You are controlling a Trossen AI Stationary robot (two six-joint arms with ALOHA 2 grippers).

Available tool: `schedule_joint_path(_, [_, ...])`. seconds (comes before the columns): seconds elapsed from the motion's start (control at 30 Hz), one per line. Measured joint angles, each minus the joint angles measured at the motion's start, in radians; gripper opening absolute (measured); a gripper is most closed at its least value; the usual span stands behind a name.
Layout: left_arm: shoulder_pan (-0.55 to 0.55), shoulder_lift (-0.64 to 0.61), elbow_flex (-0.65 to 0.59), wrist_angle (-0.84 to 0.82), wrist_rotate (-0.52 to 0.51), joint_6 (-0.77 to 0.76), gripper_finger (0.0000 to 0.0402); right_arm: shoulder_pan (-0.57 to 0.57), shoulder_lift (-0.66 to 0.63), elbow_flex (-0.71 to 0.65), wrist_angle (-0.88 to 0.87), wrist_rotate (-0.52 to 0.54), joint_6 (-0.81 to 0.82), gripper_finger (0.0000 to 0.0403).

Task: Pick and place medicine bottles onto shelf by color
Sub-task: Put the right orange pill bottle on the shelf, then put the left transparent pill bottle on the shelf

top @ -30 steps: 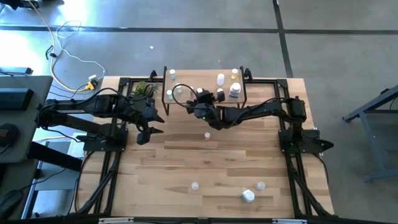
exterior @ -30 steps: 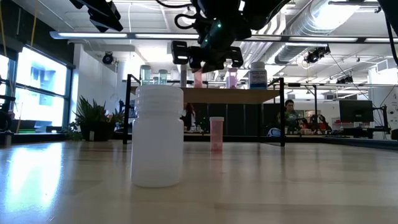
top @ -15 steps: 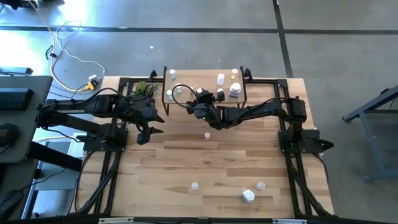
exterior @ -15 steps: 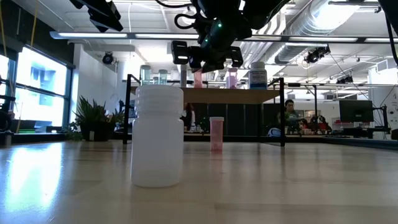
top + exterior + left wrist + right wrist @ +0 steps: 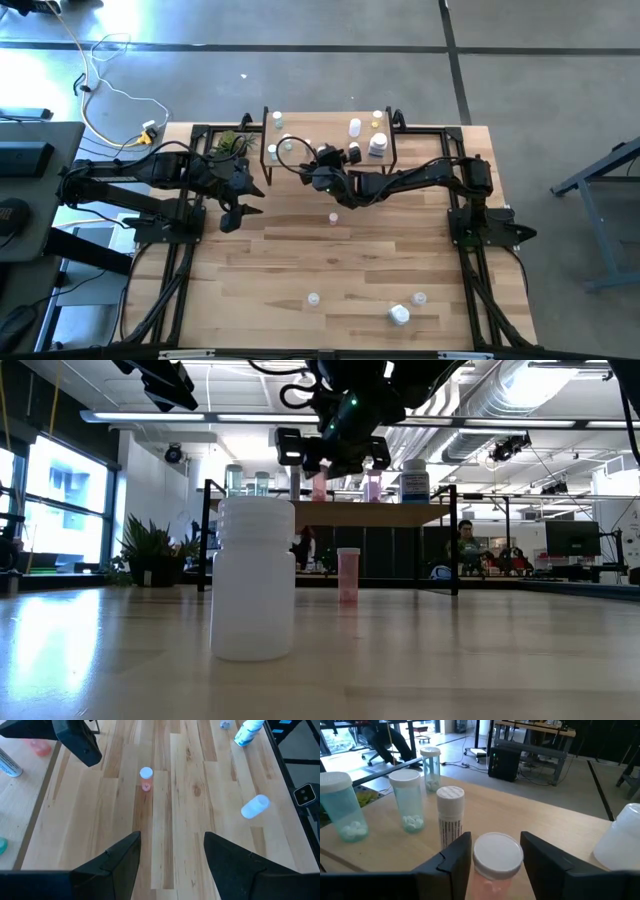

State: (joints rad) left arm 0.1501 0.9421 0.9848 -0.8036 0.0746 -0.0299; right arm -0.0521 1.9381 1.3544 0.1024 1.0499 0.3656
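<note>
Right gripper (image 5: pixel 492 851) over the shelf (image 5: pixel 330 140), fingers now parted either side of a pink bottle (image 5: pixel 495 862) with white cap, no longer pinching as a moment ago; bottle looks set down on the board near the white striped bottle (image 5: pixel 450 815) and the blue-green ones (image 5: pixel 409 800), so this placement reads as done. Left gripper (image 5: pixel 170 855) hangs open and empty over the table, unchanged. Another pink bottle (image 5: pixel 334 217) stands on the table in front of the shelf, likely next.
</note>
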Motion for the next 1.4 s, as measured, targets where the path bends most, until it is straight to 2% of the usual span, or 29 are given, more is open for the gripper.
schedule_joint_path(0.7, [0.000,0.000,0.000,0.000,0.000,0.000,0.0209,0.002,-0.005,0.000,0.046,0.005,0.000,0.0175])
schedule_joint_path(1.03, [0.000,0.000,0.000,0.000,0.000,-0.001,0.0209,0.002,-0.066,0.000,0.047,0.017,-0.012,0.0175])
schedule_joint_path(1.4, [0.000,0.000,0.000,0.000,0.000,-0.003,0.0209,0.025,-0.151,0.001,0.042,-0.028,-0.035,0.0174])
